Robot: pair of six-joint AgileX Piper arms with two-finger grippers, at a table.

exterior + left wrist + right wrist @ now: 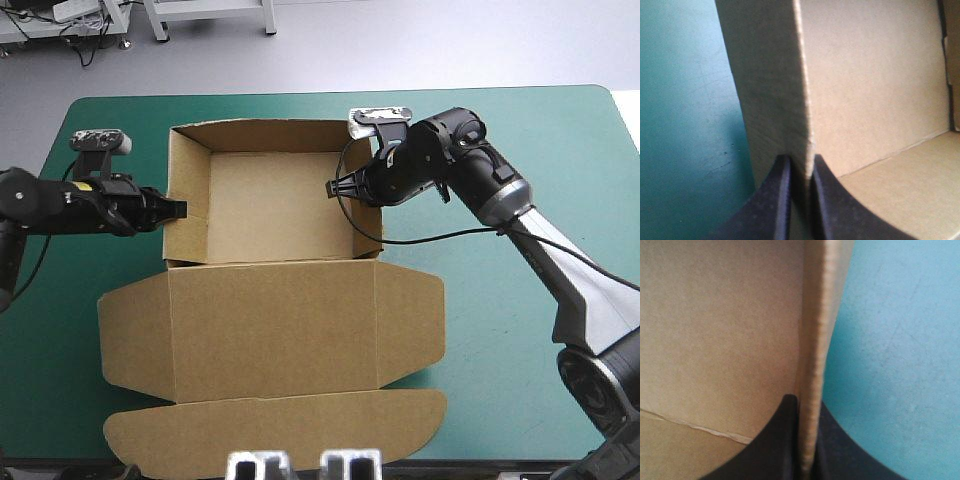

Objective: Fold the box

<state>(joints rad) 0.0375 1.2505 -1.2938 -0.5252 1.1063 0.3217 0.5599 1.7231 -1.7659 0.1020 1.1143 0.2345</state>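
The brown box [265, 205] stands as an open tray in the middle of the table, its walls raised and its lid [270, 340] lying flat toward the near edge. My left gripper [178, 209] is shut on the box's left wall [775, 90], one black finger on each side of the board. My right gripper [338, 187] is shut on the right wall [815, 355] the same way. The tray's floor [910, 185] shows inside the left wall in the left wrist view.
The teal-green cover [520, 130] lies bare to the right of the box and along the far edge. The lid's rounded flaps [275, 435] reach close to the table's near edge.
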